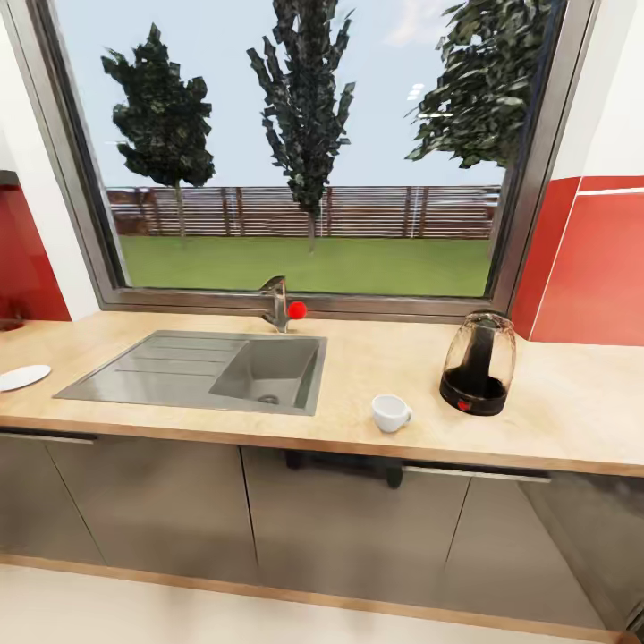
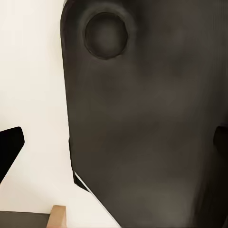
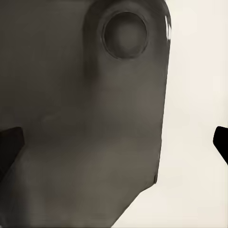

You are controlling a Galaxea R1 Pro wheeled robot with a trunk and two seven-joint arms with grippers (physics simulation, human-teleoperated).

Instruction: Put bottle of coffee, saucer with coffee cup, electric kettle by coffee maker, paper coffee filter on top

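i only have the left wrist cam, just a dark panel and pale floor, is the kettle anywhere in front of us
observer: yes, in the head view the electric kettle stands on the countertop, right of the sink.
operator: and the cup
observer: the coffee cup sits on bare counter left of the kettle, apart from it, near the front edge.
operator: saucer under it?
observer: no, the saucer lies at the counter's far left, beyond the sink.
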